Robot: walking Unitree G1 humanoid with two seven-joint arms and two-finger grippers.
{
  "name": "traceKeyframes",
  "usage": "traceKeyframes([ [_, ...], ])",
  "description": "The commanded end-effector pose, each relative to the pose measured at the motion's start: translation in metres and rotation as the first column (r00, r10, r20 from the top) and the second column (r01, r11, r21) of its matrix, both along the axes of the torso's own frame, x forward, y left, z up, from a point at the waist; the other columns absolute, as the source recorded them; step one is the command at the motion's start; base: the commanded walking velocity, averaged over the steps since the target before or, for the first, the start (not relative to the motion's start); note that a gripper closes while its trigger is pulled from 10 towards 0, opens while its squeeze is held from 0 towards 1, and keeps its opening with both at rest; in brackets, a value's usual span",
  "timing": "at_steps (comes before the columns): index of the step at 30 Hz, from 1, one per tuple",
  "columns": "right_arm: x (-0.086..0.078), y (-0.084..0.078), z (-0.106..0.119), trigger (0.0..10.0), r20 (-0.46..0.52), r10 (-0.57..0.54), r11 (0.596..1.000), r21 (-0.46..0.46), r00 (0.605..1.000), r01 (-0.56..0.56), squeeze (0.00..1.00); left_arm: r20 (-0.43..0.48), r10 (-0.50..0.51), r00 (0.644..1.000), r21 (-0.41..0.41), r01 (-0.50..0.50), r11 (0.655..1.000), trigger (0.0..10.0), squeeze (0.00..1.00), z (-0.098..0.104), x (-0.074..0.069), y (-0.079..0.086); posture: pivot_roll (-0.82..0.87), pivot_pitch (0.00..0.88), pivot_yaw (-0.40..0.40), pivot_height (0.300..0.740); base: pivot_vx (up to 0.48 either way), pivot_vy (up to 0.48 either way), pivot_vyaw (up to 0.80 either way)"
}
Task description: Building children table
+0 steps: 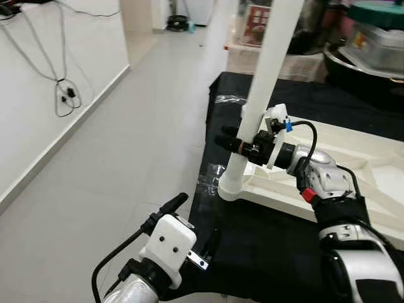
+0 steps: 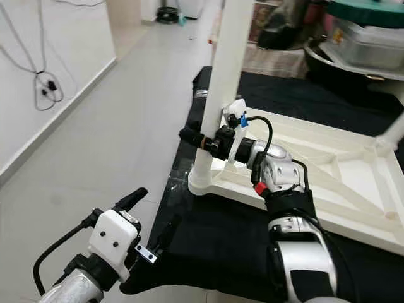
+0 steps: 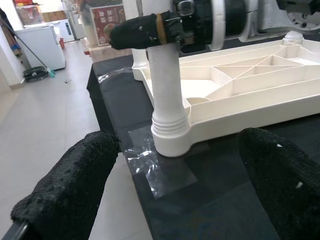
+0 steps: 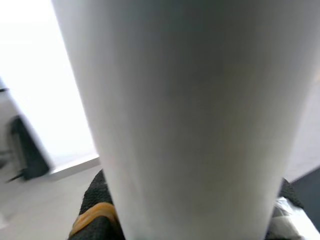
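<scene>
A white plastic table top (image 1: 372, 165) lies upside down on a black cloth (image 1: 265, 246). One white table leg (image 1: 268, 63) stands upright in its near-left corner socket (image 1: 232, 187). My right gripper (image 1: 242, 144) is shut on this leg a little above the socket; in the right wrist view the leg (image 4: 185, 115) is pressed close between the black fingers (image 4: 97, 215). My left gripper (image 1: 192, 224) is open, low and in front of the socket, apart from it. In the left wrist view its fingers (image 3: 70, 190) frame the leg base (image 3: 169, 135).
Pale floor (image 1: 113, 158) stretches to the left, with a white wall and hanging cables (image 1: 63, 95). Clear tape (image 3: 160, 170) lies at the cloth's edge. A second leg (image 2: 391, 136) rises at the far right corner. Metal pots (image 1: 372, 44) stand behind the table top.
</scene>
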State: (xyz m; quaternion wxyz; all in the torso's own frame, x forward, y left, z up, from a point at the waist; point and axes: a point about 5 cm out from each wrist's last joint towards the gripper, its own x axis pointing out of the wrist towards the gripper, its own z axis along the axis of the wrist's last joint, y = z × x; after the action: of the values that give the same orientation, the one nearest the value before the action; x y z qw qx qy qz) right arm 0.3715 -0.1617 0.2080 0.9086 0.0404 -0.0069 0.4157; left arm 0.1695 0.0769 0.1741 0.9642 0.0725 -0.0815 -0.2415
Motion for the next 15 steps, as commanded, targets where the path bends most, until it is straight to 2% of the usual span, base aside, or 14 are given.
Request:
traceKeyframes([
  [1, 0.003, -0.021, -0.016, 0.0, -0.058, -0.309, 0.951, 0.000, 0.949, 0.309, 0.00, -0.017, -0.005, 1.000, 0.001, 0.005, 1.000, 10.0, 0.00, -0.001, -0.002, 0.000, 0.14, 0.055, -0.115, 0.740, 0.000, 0.000, 0.00],
  [2, 0.003, -0.021, -0.016, 0.0, -0.058, -0.309, 0.951, 0.000, 0.949, 0.309, 0.00, -0.017, -0.005, 1.000, 0.001, 0.005, 1.000, 10.0, 0.00, -0.001, -0.002, 0.000, 0.14, 0.055, -0.115, 0.740, 0.000, 0.000, 0.00],
  [3, 0.004, -0.026, -0.018, 0.0, -0.062, -0.405, 0.914, -0.010, 0.912, 0.405, 0.00, -0.017, -0.004, 1.000, 0.001, 0.004, 1.000, 10.0, 0.00, -0.001, -0.002, 0.000, 0.13, 0.057, -0.114, 0.740, 0.000, 0.000, 0.00],
  [4, 0.004, -0.034, -0.020, 0.0, -0.068, -0.545, 0.838, -0.012, 0.836, 0.546, 0.00, -0.017, -0.004, 1.000, 0.002, 0.004, 1.000, 10.0, 0.00, -0.001, -0.002, 0.000, 0.13, 0.058, -0.109, 0.740, 0.000, 0.000, 0.00],
  [5, 0.003, -0.038, -0.022, 0.0, -0.071, -0.622, 0.782, -0.013, 0.780, 0.623, 0.00, -0.017, -0.003, 1.000, 0.002, 0.003, 1.000, 10.0, 0.00, -0.001, -0.002, 0.001, 0.13, 0.058, -0.107, 0.740, 0.000, 0.000, 0.00],
  [7, -0.008, -0.053, -0.027, 0.0, -0.065, -0.836, 0.548, -0.031, 0.545, 0.836, 0.00, -0.017, -0.004, 1.000, 0.003, 0.004, 1.000, 10.0, 0.00, -0.002, -0.001, 0.001, 0.13, 0.060, -0.108, 0.740, 0.000, 0.000, 0.00],
  [8, -0.008, -0.053, -0.027, 0.0, -0.065, -0.836, 0.548, -0.031, 0.545, 0.836, 0.00, -0.017, -0.004, 1.000, 0.003, 0.004, 1.000, 10.0, 0.00, -0.002, -0.001, 0.001, 0.13, 0.060, -0.108, 0.740, 0.000, 0.000, 0.00],
  [9, -0.019, -0.056, -0.030, 0.0, -0.079, -0.905, 0.421, -0.042, 0.417, 0.906, 0.00, -0.016, -0.004, 1.000, 0.004, 0.004, 1.000, 10.0, 0.00, -0.002, 0.000, 0.001, 0.13, 0.060, -0.106, 0.740, 0.000, 0.000, 0.00],
  [10, -0.027, -0.057, -0.032, 0.0, -0.091, -0.942, 0.328, -0.051, 0.323, 0.943, 0.00, -0.016, -0.004, 1.000, 0.005, 0.004, 1.000, 10.0, 0.00, -0.002, 0.000, 0.001, 0.13, 0.060, -0.106, 0.740, 0.000, 0.000, 0.00],
  [11, -0.034, -0.051, -0.034, 0.0, -0.115, -0.956, 0.275, -0.046, 0.269, 0.960, 0.00, -0.015, -0.004, 1.000, 0.006, 0.004, 1.000, 10.0, 0.00, -0.002, 0.000, 0.001, 0.13, 0.059, -0.106, 0.740, 0.000, 0.000, 0.00],
  [13, -0.042, -0.030, -0.036, 0.0, -0.161, -0.954, 0.260, -0.035, 0.251, 0.965, 0.00, -0.014, -0.003, 1.000, 0.005, 0.003, 1.000, 10.0, 0.00, -0.001, 0.000, 0.001, 0.13, 0.062, -0.106, 0.740, 0.000, 0.000, 0.00],
  [15, -0.044, -0.024, -0.036, 0.0, -0.172, -0.954, 0.255, -0.032, 0.246, 0.966, 0.00, -0.013, -0.003, 1.000, 0.004, 0.003, 1.000, 10.0, 0.00, -0.001, 0.000, 0.001, 0.13, 0.062, -0.106, 0.740, 0.000, 0.000, 0.00],
])
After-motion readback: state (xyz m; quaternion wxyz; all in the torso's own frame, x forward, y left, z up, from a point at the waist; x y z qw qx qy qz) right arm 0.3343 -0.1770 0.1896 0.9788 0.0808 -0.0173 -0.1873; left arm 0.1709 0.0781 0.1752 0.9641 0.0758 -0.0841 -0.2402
